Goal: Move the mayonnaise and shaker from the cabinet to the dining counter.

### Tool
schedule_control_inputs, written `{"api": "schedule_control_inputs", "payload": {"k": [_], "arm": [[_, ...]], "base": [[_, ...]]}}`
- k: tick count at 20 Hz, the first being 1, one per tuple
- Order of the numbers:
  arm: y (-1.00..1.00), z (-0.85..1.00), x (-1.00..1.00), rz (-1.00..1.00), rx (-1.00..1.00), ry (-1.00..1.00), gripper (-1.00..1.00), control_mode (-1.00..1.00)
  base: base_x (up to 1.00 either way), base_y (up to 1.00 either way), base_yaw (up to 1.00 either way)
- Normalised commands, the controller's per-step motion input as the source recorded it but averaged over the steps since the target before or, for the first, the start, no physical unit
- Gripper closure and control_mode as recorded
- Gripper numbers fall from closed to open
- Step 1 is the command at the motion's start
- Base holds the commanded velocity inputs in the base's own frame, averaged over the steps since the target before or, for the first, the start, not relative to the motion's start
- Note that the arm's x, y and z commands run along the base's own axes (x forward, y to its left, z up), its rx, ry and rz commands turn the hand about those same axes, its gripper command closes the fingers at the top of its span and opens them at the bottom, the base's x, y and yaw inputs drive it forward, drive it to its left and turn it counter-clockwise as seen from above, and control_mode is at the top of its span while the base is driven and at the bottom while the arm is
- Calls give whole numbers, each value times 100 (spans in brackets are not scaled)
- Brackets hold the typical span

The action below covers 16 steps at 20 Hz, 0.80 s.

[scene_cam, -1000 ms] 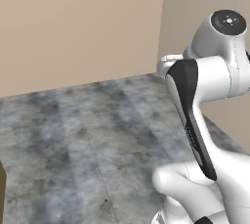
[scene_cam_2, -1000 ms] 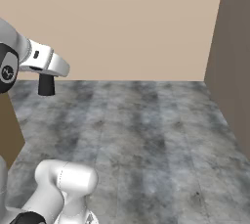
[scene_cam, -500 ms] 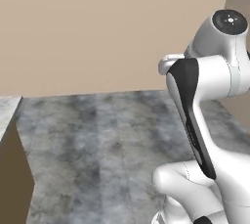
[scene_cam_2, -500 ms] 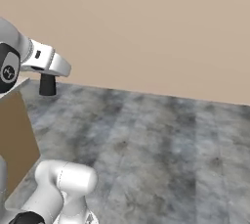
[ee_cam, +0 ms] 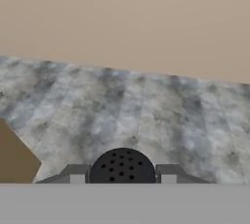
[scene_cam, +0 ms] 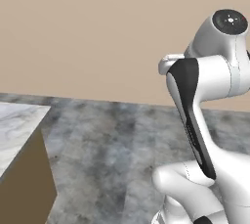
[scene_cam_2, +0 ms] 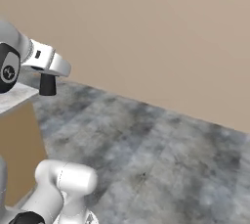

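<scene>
The shaker point(ee_cam: 122, 167) sat between the two fingers point(ee_cam: 75, 173) of the gripper point(scene_cam_2: 47, 85), one finger at each side of it, its holed top facing the hand camera. In the right base view the shaker point(scene_cam_2: 47, 84) hung below the hand at the left, beside the right corner of the counter point(scene_cam_2: 14, 98). In the left base view the counter point(scene_cam: 19, 130) lay at the lower left, with the floor point(scene_cam: 112, 154) spreading to its right and behind it. The wall point(scene_cam: 97, 32) stood behind the floor.
</scene>
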Motion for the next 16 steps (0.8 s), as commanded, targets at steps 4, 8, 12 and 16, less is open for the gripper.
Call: {"api": "schedule_control_inputs", "payload": {"k": [4,8,12,16], "arm": [[0,0,0,0,0,0,100,100],[0,0,0,0,0,0,100,100],[0,0,0,0,0,0,100,100],[0,0,0,0,0,0,100,100]], "base": [[100,-57,47],[100,-59,46],[100,-65,45],[100,-68,45]]}}
